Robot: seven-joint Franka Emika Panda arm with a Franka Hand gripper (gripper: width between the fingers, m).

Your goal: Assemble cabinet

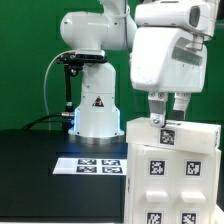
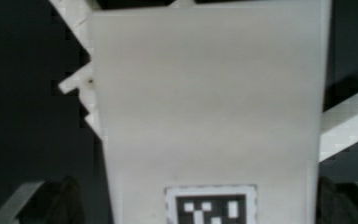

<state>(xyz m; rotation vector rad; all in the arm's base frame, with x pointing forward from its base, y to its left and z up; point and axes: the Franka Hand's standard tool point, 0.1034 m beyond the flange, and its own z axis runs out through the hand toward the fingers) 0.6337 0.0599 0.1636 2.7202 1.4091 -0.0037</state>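
White robot arm poised above the large white plastic cabinet (image 1: pixel 172 172) on a black table (image 1: pixel 35 165).

The exterior view takes in the whole setting: the arm's base against a green backdrop, the thin flat white marker board (image 1: pixel 98 163) lying on the table beside the cabinet, towards the exterior view's left, and the two-finger gripper (image 1: pixel 166 108) just over the cabinet's top edge, its fingers spread apart with nothing between them. The wrist view gives only a close look down a long, plain white panel (image 2: pixel 202 110) with one black-and-white square tag (image 2: pixel 208 207) near its end; dark finger shapes sit blurred at the corners. The cabinet fills the lower part of the exterior view's right, its face carrying several square tags and protruding handles. Its left edge stands close to the marker board; the table beyond lies open.
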